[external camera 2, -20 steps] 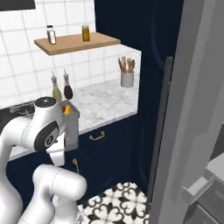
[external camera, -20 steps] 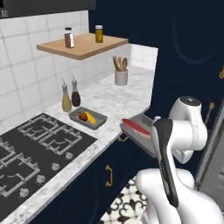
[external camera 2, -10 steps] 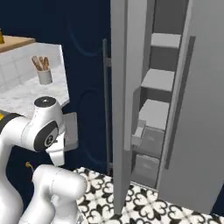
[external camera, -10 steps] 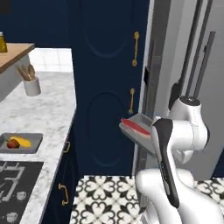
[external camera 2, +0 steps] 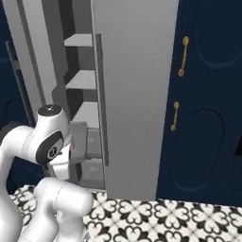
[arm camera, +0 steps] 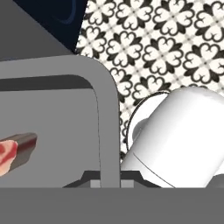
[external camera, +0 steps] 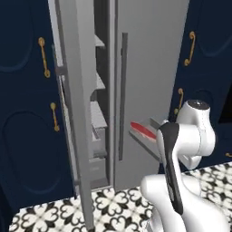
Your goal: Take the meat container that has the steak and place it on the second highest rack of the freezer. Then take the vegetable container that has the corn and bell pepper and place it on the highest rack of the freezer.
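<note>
My gripper (arm camera: pixel 105 183) is shut on the rim of the meat container (arm camera: pixel 108 101), a shallow grey tray. It is held level in front of my arm (external camera: pixel 146 137). The red steak (arm camera: pixel 15 151) lies inside the tray, and its end (external camera: pixel 142 129) shows over the edge. The freezer (external camera: pixel 99 118) stands open ahead. Its grey door (external camera: pixel 73 113) is swung out on the left. Inside, the highest rack (external camera: pixel 100 41) and the second highest rack (external camera: pixel 100 83) are bare pale shelves. In the right base view the tray (external camera 2: pixel 78 143) hangs beside my arm, below both racks (external camera 2: pixel 78 40) (external camera 2: pixel 80 80).
A closed grey door (external camera: pixel 152 68) with a long bar handle (external camera: pixel 122 95) stands right of the opening. Navy cabinets with gold handles (external camera 2: pixel 181 56) flank the unit. Lower shelves and a drawer (external camera: pixel 97 156) fill the freezer's bottom. Patterned floor tiles (arm camera: pixel 166 39) lie below.
The base has turned away from the counter and stove, so both base views now face the open freezer. The tray stays in my shut gripper throughout.
</note>
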